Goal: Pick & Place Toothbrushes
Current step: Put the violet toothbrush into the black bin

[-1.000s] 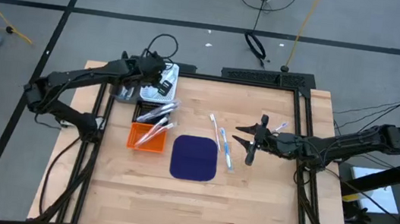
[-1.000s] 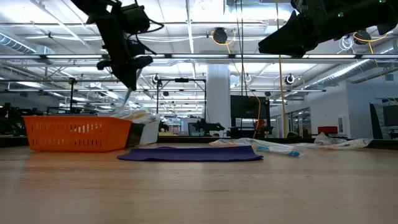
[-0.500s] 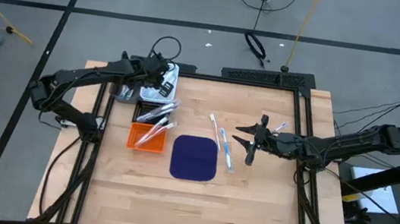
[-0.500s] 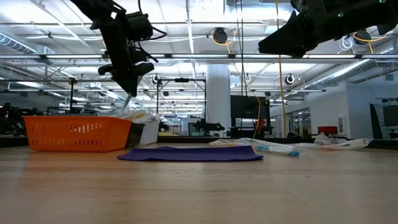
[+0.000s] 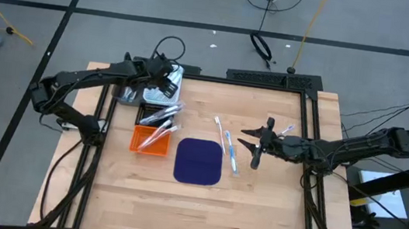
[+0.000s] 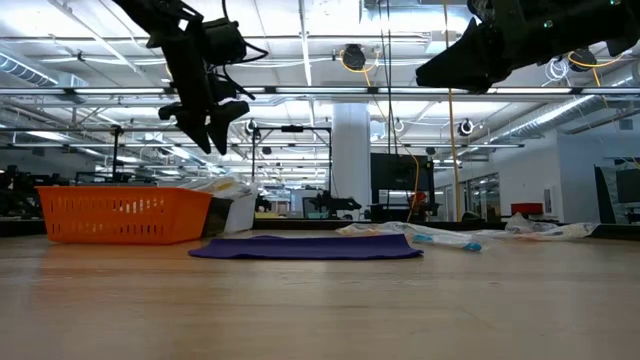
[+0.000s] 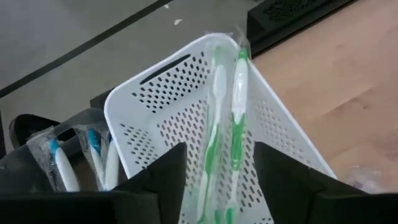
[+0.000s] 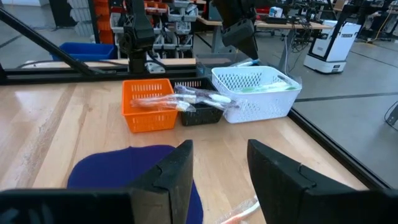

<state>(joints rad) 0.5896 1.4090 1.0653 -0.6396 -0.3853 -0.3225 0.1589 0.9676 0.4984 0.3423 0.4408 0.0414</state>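
The loose toothbrushes (image 5: 225, 147) are seen lying on the bare wood between the dark blue mat (image 5: 199, 161) and the right gripper (image 5: 252, 145), their long axes running roughly from the table's far edge toward its near edge, across the line of that arm's reach. The right gripper, much the nearer of the two, is held just beside them above the table, fingers spread and nothing between them, the arm stretched in level from the right edge. The left gripper (image 5: 167, 86) is poised over the white basket (image 7: 155, 106) at the far left corner, jaws parted and empty (green-handled brushes (image 7: 224, 134) lie directly beneath it).
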